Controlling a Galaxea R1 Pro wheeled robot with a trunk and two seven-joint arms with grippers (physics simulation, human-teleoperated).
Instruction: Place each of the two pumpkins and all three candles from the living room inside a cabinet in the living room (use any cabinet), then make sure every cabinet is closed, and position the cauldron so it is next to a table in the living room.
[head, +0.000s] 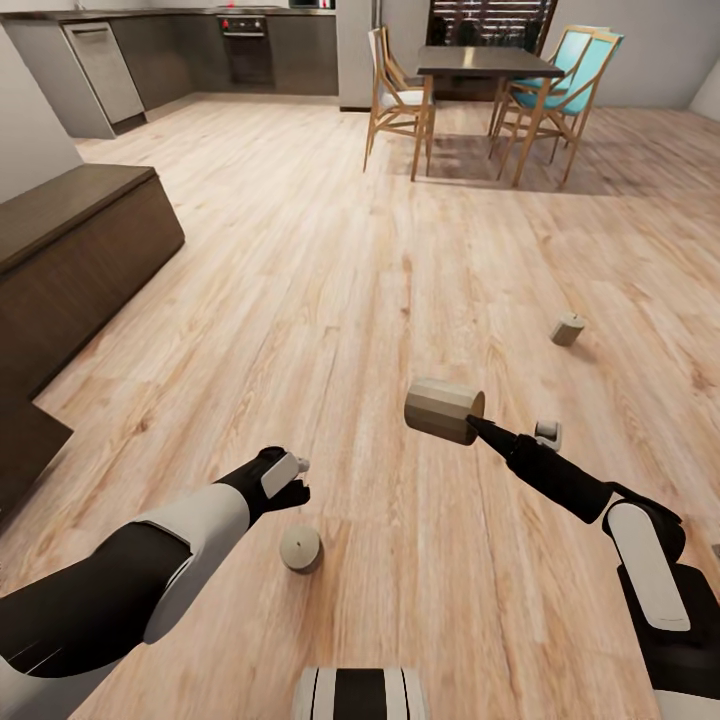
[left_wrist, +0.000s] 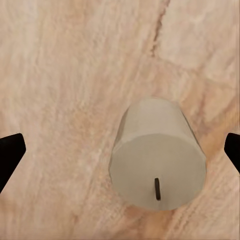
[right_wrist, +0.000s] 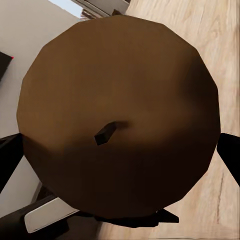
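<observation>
Right gripper (head: 478, 424) is clamped on one candle (head: 443, 409), held on its side above the wood floor (head: 330, 300). Left gripper (head: 297, 480) hangs with fingers spread over a second candle (head: 301, 548) upright on the floor. Third candle (head: 567, 329) lies further off to the right.

No text, label, brand, number or sign could be read in any of the views.
</observation>
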